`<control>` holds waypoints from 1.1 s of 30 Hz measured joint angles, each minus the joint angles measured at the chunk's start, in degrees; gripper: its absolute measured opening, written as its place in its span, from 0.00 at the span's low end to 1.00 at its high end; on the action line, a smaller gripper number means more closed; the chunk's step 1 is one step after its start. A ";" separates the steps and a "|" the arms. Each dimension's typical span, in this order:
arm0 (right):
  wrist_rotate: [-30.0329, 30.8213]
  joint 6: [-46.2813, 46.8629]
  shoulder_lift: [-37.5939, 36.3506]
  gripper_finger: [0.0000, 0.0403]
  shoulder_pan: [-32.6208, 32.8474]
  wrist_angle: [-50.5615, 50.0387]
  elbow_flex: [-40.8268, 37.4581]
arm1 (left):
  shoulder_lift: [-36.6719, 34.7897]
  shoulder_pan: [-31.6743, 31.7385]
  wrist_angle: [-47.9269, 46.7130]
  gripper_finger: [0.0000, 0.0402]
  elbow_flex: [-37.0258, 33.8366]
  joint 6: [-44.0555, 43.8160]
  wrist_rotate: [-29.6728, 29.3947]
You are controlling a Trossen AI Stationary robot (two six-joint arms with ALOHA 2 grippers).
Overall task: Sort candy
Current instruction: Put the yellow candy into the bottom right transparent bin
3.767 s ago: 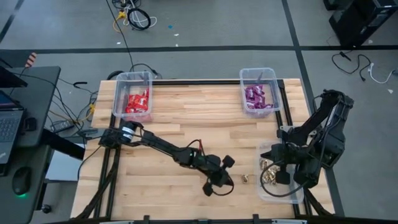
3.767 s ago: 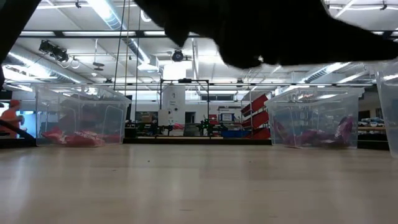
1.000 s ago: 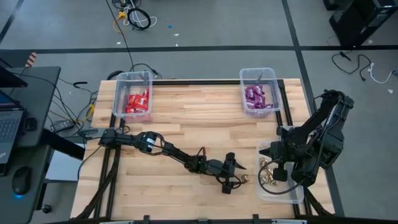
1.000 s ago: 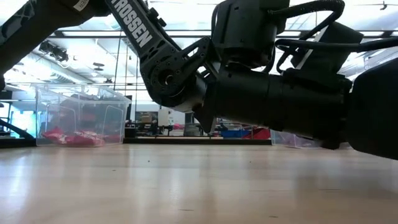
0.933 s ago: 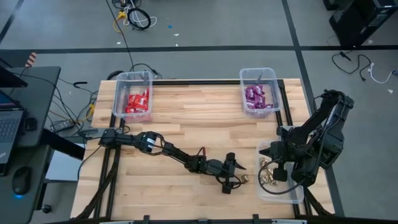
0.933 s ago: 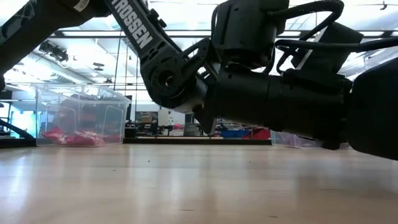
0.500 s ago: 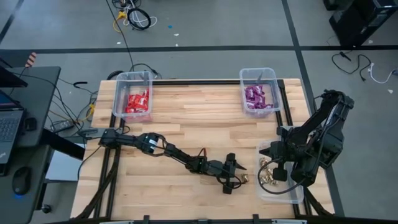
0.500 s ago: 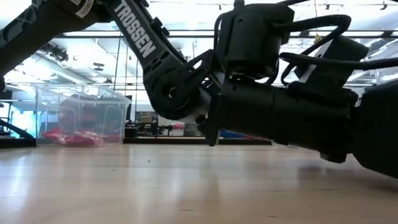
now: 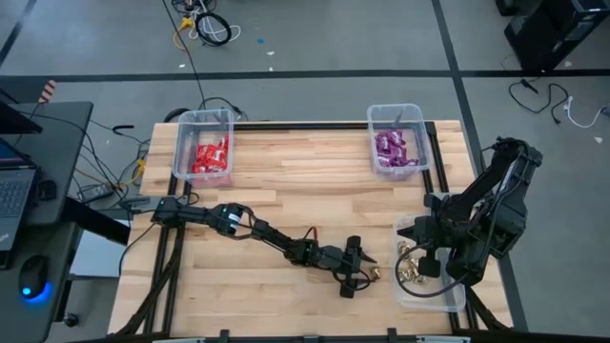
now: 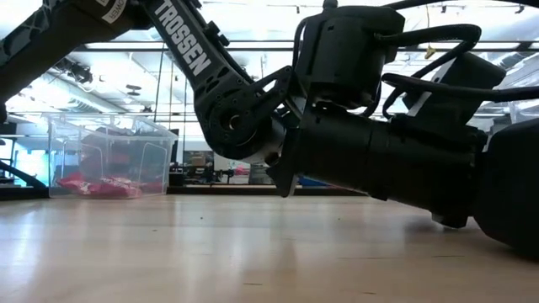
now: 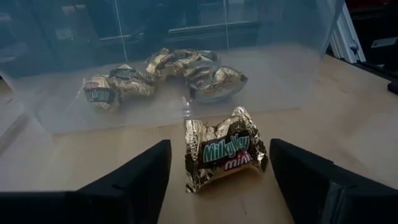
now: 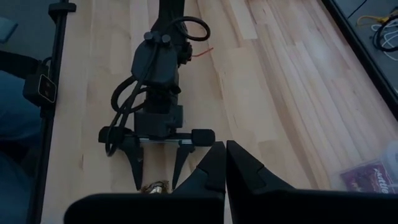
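Note:
One gold foil-wrapped candy (image 11: 224,152) lies flat on the wooden table, just in front of the clear bin's wall (image 11: 292,68). My left gripper (image 11: 219,163) is open and low over the table, one finger on each side of this candy without touching it. The high view shows the same gripper (image 9: 358,271) beside the candy (image 9: 376,273). More gold candy (image 9: 412,267) lies in the near-right bin (image 9: 427,295). My right gripper (image 12: 225,163) hangs shut above that bin and holds nothing. Red candy (image 9: 210,155) and purple candy (image 9: 391,148) lie in the two far bins.
The red bin (image 9: 181,143) stands at the far left and the purple bin (image 9: 419,133) at the far right. My left arm (image 10: 362,143) stretches low across the table's middle. Bare wood lies between the far bins and along the near left.
My left gripper has sunk a little toward the table at the gold candy, its jaws now wide. The candy has not moved.

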 joint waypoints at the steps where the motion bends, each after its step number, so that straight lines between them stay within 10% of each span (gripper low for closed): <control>1: 0.00 0.00 0.00 0.00 0.00 -0.02 0.00 | -0.04 0.00 -0.23 0.67 0.00 -0.01 0.00; 33: 1.11 0.57 0.00 0.00 -0.02 0.01 0.00 | -1.15 -0.04 -3.70 0.28 -0.11 -0.23 0.04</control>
